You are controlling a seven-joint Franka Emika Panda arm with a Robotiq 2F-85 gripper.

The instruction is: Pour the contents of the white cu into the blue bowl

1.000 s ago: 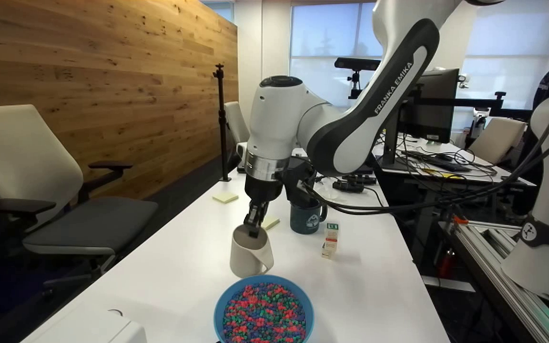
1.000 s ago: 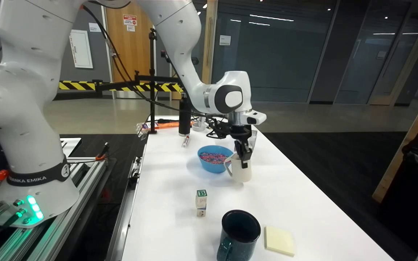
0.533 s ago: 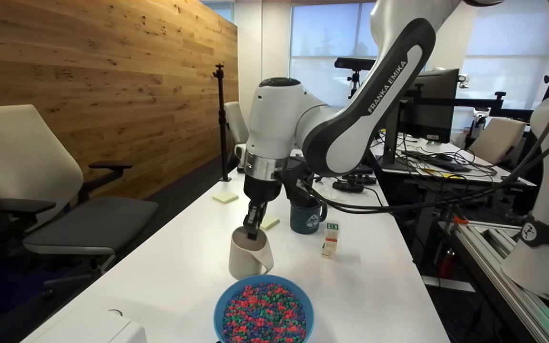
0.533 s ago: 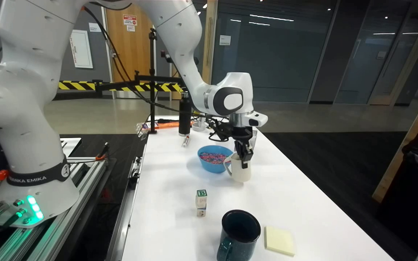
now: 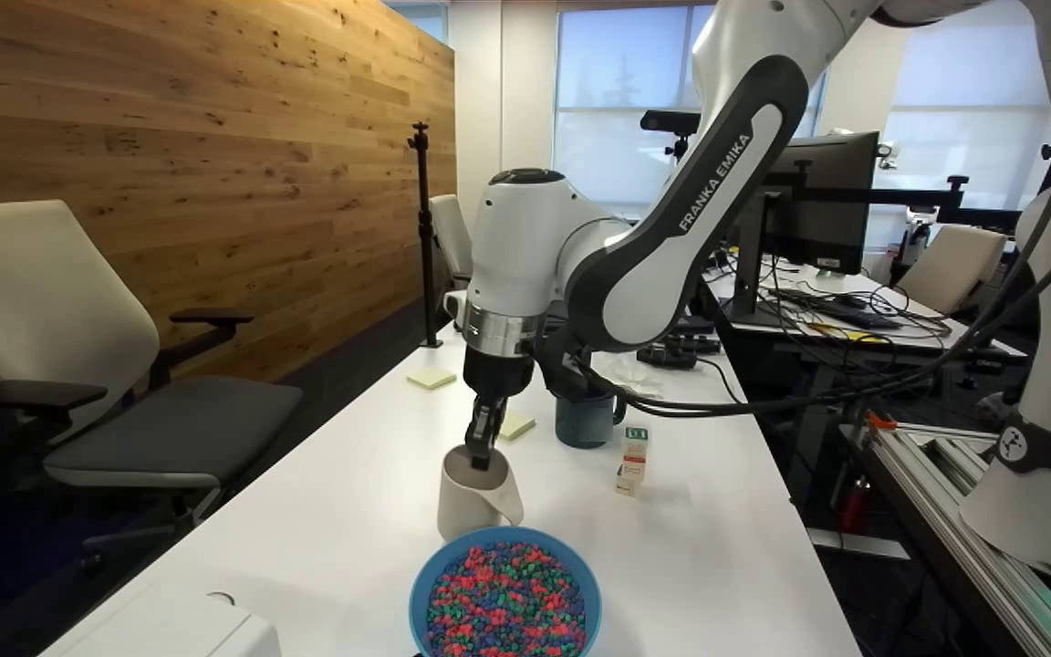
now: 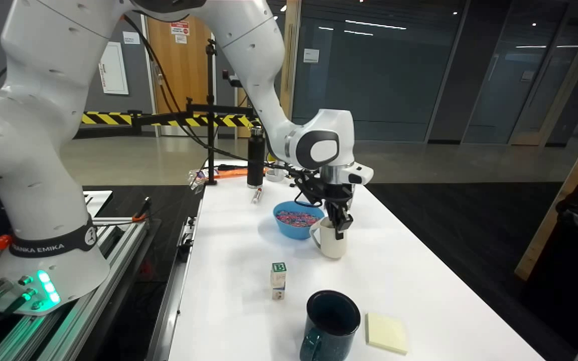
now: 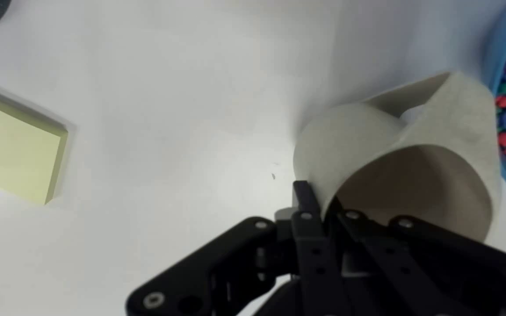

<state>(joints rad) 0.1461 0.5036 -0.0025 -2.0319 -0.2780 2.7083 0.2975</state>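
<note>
The white cup is held upright or nearly so just beside the blue bowl. My gripper is shut on the cup's rim wall, one finger inside and one outside. The wrist view shows the same grip, with the cup tilted in the picture and its handle toward the bowl. The visible inside of the cup shows no pieces; its bottom is hidden. The bowl holds many red, green and blue pieces. In an exterior view the cup stands close to the bowl; whether it touches the table is unclear.
A dark green mug and a small stack of blocks stand on the white table. A yellow note pad lies by the mug. A white box is near the bowl. A black bottle stands farther back.
My gripper and the white cup have moved down slightly together, and the arm has lowered. The cup's tilt is nearly the same. The blue bowl and its contents have not changed.
</note>
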